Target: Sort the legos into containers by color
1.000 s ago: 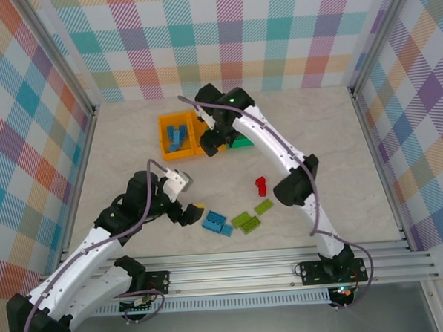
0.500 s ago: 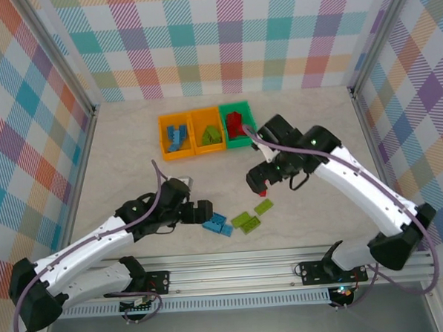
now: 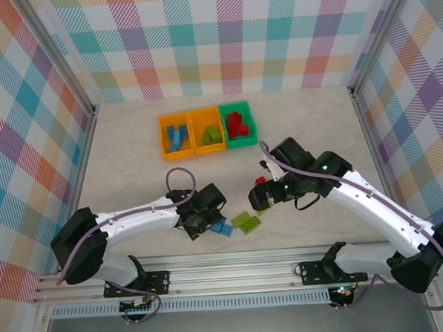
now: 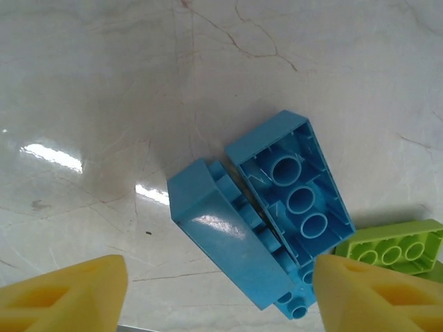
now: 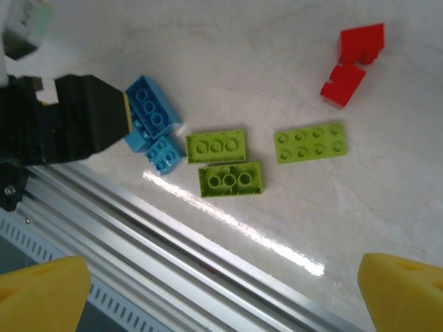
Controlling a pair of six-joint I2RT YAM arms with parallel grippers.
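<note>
- By the front rail (image 3: 241,265), reaches low rightward with left arm (image 3: 135,219); straddles two blue bricks (image 4: 291,187) with left gripper (image 4: 221,294), fingers parted, no contact.
- Hovers right gripper (image 5: 221,294), spread wide, above green bricks (image 5: 216,146) and red bricks (image 5: 353,63).
- Farther back, bins (image 3: 192,130) part-filled.

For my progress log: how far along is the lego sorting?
About half done: the bins hold blue, green and red bricks, one color each. In hand: the left hand straddles the loose blue bricks, not yet gripped. Left: three lime bricks and two red bricks, under the open right hand.
</note>
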